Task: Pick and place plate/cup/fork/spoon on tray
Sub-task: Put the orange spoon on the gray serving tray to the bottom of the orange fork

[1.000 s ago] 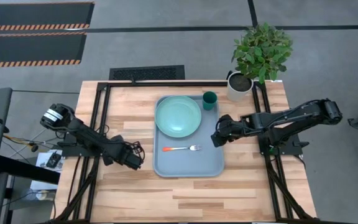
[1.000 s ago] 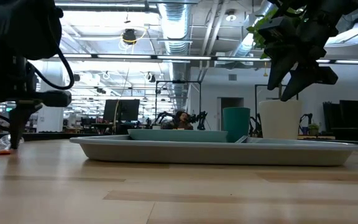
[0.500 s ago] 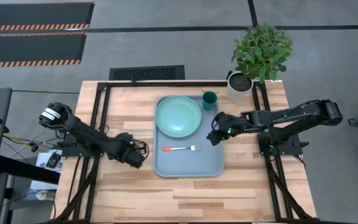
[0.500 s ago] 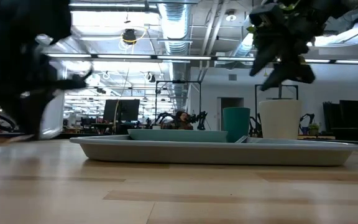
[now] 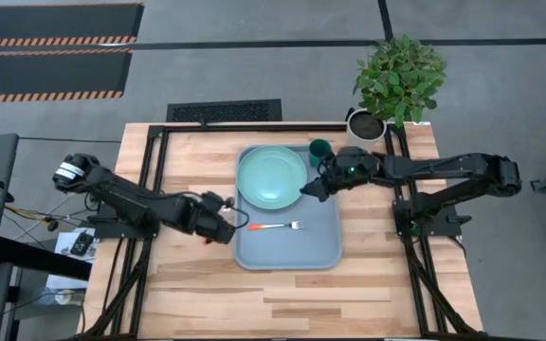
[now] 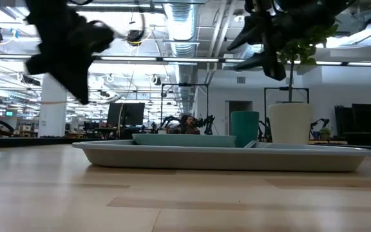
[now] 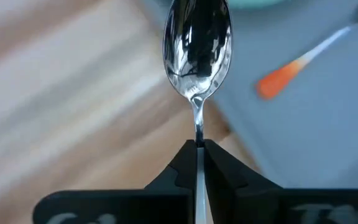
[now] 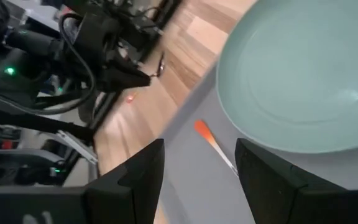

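The left gripper [image 7: 197,148], its fingers pinched tight on the thin neck of the spoon [image 7: 197,46], hung above the table [image 5: 197,303] just beside the left rim of the tray [image 5: 287,251], the spoon's silver bowl pointing ahead toward the tray. On the tray lay the plate [image 5: 271,177] at the far end and the fork [image 5: 278,227] near the middle, its orange handle toward the left arm; the cup [image 5: 320,149] stood at the far right corner. The right gripper [image 5: 313,188], fingers spread wide and holding nothing, hovered over the plate's right edge.

The spoon looked light, stiff and slick, a polished metal piece likely to pivot or slide between narrow fingers, so the grip low on the stem appeared sound only while the squeeze held; the orange handle was hidden behind the fingers. With three items apparently already placed, the spoon seemed the last to go down.
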Robot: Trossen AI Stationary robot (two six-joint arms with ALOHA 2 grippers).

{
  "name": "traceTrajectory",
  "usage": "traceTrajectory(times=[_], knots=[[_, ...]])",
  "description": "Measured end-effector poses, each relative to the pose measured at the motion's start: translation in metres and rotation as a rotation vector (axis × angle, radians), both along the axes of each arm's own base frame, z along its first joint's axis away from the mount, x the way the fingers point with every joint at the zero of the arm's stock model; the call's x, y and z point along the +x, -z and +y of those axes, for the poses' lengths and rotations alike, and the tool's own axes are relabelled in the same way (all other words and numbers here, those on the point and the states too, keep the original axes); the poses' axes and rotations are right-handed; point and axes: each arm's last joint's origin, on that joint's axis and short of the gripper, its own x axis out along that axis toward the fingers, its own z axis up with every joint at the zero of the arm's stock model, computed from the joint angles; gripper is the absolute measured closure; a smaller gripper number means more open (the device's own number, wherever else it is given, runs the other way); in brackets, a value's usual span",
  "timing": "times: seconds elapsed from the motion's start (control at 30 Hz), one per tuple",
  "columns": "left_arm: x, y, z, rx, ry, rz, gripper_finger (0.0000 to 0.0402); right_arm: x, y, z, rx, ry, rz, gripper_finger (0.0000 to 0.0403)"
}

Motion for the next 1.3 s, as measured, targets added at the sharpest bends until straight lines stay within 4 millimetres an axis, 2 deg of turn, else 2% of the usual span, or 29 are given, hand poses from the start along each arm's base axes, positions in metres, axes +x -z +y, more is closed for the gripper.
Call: traceTrajectory(times=[0.2,0.4,0.6,0.8,1.0,1.3], knots=[[0.021,-0.028,0.024,0.118,0.189,-0.016,0.0401,-0.001,-0.001,-0.006,0.006,0.013,-0.014,0.0182],[0.046,-0.050,0.046,0.182,0.410,-0.148,0.0401,0.000,-0.001,-0.006,0.007,0.009,-0.016,0.0182],[0.058,-0.062,0.069,0.221,0.502,-0.231,0.0401,0.000,-0.002,-0.006,0.005,0.010,-0.023,0.0182],[0.066,-0.058,0.082,0.217,0.598,-0.254,0.0401,0.001,-0.004,-0.007,-0.011,0.036,-0.048,0.0182],[0.076,-0.053,0.084,0.228,0.725,-0.225,0.0401,0.000,-0.005,-0.015,-0.021,0.091,-0.054,0.0182],[0.113,-0.057,0.087,0.283,0.835,-0.170,0.0401,0.000,-0.005,-0.016,-0.019,0.096,-0.055,0.0182]])
